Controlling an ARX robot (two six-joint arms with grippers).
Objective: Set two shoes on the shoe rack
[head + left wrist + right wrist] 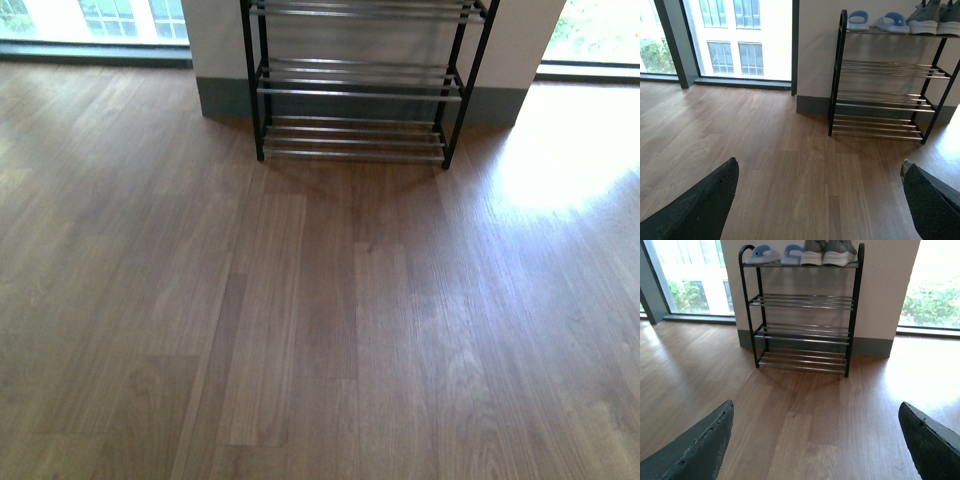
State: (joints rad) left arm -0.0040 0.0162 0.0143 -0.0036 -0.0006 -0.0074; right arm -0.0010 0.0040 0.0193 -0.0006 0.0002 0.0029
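The shoe rack stands against the white wall, its lower chrome shelves bare in the front view. Both wrist views show its top shelf. On that shelf rest two pale blue slide sandals beside two grey sneakers with white soles. The left wrist view shows the rack with the sandals and sneakers on top. My left gripper is open over bare floor, well short of the rack. My right gripper is open too, holding nothing, facing the rack from a distance.
Wood plank floor stretches from me to the rack. Floor-to-ceiling windows flank the wall on both sides, and a bright sun patch lies on the floor at the right. A grey skirting board runs behind the rack.
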